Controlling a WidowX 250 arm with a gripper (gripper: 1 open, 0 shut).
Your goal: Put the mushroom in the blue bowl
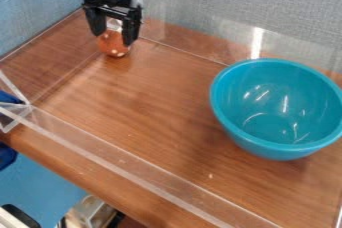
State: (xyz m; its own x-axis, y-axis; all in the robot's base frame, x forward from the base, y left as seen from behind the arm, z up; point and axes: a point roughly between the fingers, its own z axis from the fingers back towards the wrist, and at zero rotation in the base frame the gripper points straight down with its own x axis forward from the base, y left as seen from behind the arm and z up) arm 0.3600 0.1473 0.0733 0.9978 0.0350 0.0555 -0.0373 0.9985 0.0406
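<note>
Mushroom (116, 46) sits on the wooden table (147, 102) at the far left corner, between the gripper's (114, 32) spread fingers (94, 22), which point down around it without clamping it. Bowl (277, 108) stands well apart at the right, inside the clear wall (94, 142).

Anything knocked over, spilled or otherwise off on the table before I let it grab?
Nothing stands out. The mushroom sits at the far left of the wooden table, with the open gripper right over it. The blue bowl sits upright and empty on the right.
</note>
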